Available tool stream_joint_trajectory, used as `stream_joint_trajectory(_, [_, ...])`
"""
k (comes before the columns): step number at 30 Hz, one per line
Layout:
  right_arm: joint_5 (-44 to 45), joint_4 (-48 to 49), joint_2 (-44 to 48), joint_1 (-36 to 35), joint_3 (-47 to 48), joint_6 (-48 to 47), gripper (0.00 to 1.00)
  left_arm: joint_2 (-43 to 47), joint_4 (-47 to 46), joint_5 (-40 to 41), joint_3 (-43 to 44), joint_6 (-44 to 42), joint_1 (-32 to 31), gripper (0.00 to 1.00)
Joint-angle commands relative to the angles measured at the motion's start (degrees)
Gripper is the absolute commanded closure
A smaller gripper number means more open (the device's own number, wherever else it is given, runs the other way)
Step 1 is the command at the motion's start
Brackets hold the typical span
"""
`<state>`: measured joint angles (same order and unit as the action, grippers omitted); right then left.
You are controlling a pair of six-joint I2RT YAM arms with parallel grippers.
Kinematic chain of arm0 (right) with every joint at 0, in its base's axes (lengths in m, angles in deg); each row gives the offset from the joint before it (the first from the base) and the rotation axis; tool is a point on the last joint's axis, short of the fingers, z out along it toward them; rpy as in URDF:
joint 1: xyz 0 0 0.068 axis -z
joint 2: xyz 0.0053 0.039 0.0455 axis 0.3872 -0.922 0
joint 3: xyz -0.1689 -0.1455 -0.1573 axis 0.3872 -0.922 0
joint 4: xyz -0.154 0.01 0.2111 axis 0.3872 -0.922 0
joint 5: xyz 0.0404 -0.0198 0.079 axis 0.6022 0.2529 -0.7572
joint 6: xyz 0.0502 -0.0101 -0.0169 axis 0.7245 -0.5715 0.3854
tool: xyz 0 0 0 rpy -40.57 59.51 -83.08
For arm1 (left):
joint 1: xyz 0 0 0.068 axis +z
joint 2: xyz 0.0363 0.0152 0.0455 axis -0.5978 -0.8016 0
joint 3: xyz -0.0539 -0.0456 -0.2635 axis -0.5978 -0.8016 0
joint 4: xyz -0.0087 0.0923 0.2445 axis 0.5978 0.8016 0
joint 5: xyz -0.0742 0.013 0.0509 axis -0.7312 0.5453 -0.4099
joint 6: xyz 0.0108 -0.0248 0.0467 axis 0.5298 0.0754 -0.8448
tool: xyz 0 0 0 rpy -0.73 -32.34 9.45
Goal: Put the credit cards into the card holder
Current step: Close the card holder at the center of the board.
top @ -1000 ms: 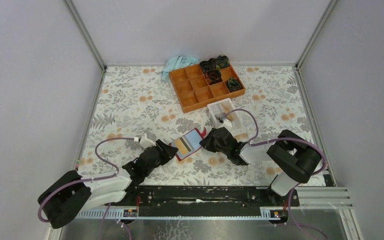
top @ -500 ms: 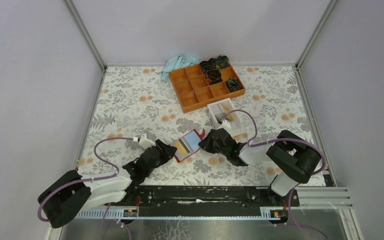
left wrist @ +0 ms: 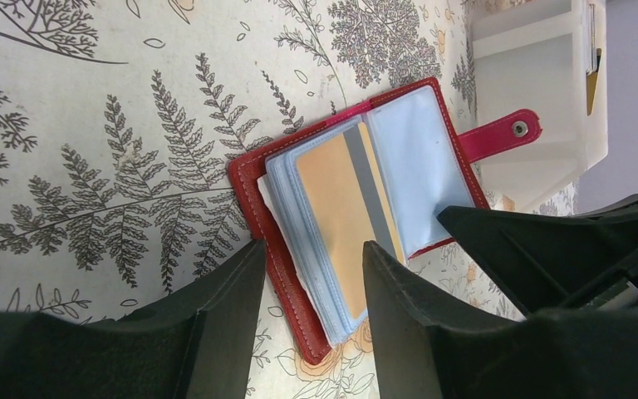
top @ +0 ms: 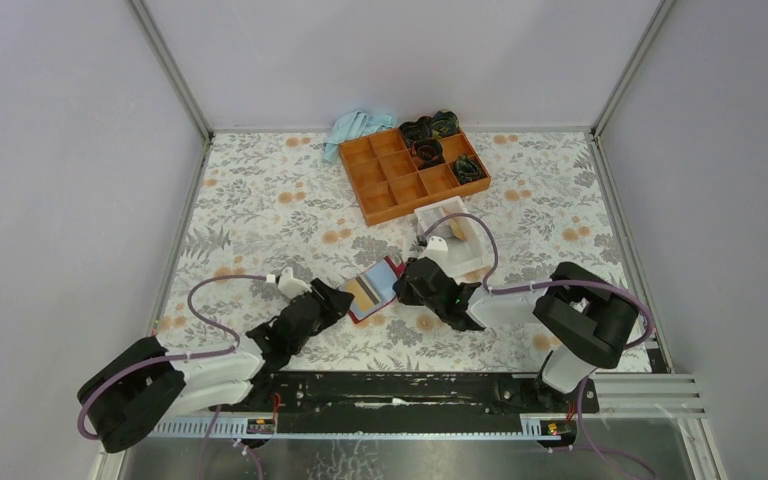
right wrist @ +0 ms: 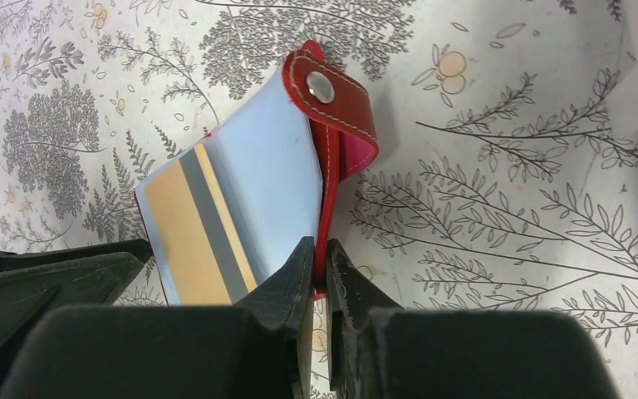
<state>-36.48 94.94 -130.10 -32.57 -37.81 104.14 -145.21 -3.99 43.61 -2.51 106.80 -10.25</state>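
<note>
The dark-red card holder [top: 373,288] lies open on the floral table between my two grippers. A tan-gold credit card [left wrist: 341,208] with a grey stripe sits in its clear sleeves and also shows in the right wrist view [right wrist: 187,224]. My right gripper [right wrist: 320,249] is shut on the edge of the holder's right cover, below the snap tab [right wrist: 341,104], and tilts that cover up. My left gripper [left wrist: 311,249] is open, one finger on each side of the holder's near left corner. In the top view the left gripper [top: 338,298] and the right gripper [top: 407,285] flank the holder.
A whitish clear box [top: 457,235] stands just behind the right gripper, with a tan card edge [left wrist: 590,79] inside. An orange compartment tray [top: 415,175] with dark items is at the back. A light blue cloth [top: 355,128] lies behind it.
My right gripper has moved slightly left and raised the holder's right cover, so the open holder looks narrower from above. The left arm has hardly moved.
</note>
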Motion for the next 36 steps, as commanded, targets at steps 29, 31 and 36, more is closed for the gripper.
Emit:
stream_joint_trajectory(29, [2.1,-0.8,1.6,-4.7,0.0,0.7,0.95,-2.3,-9.2,4.1,6.2,-4.6,-6.7,0.46])
stream_joint_trajectory(31, [3.0,-0.8,2.4,-4.6,-0.8,0.9,0.95,-0.2,-7.2,4.6,6.3,-4.9,-7.0,0.46])
stream_joint_trajectory(36, [2.2,2.3,4.2,-3.4,-3.5,3.2,0.99,12.1,7.1,9.9,4.5,-4.3,-7.4,0.46])
